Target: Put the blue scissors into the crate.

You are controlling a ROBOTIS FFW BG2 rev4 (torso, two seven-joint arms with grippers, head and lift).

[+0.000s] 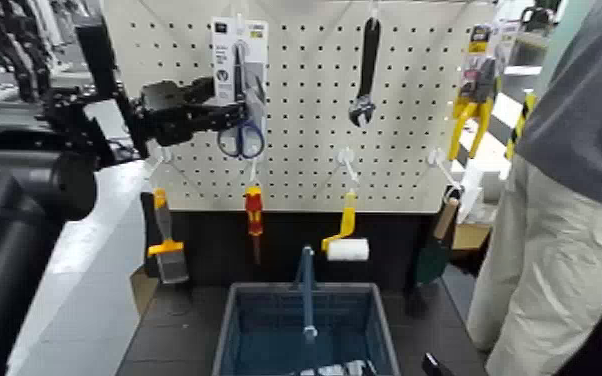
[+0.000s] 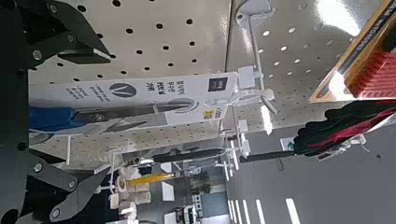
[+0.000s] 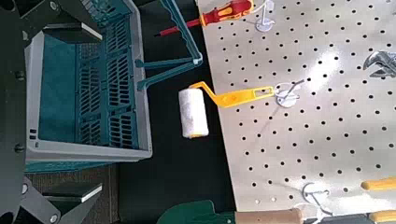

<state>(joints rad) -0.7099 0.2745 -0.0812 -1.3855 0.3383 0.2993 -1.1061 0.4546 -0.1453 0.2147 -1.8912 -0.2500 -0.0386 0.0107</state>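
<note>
The blue scissors (image 1: 241,92) hang on the pegboard (image 1: 405,110) on their tall white card, blue loops at the bottom. My left gripper (image 1: 223,112) is raised to the card from the left. In the left wrist view the gripper (image 2: 93,112) is open, with a finger (image 2: 70,42) on each side of the scissors (image 2: 112,112), not closed on them. The blue-grey crate (image 1: 233,330) stands below on the dark table, its bar handle upright. My right gripper (image 3: 89,112) is open and empty, low at the right, looking at the crate (image 3: 84,89).
On the pegboard hang a black wrench (image 1: 366,70), a yellow tool (image 1: 473,100), a scraper (image 1: 165,245), a red-and-yellow screwdriver (image 1: 254,212), a paint roller (image 1: 346,246) and a trowel (image 1: 435,250). A person (image 1: 565,200) stands close at the right.
</note>
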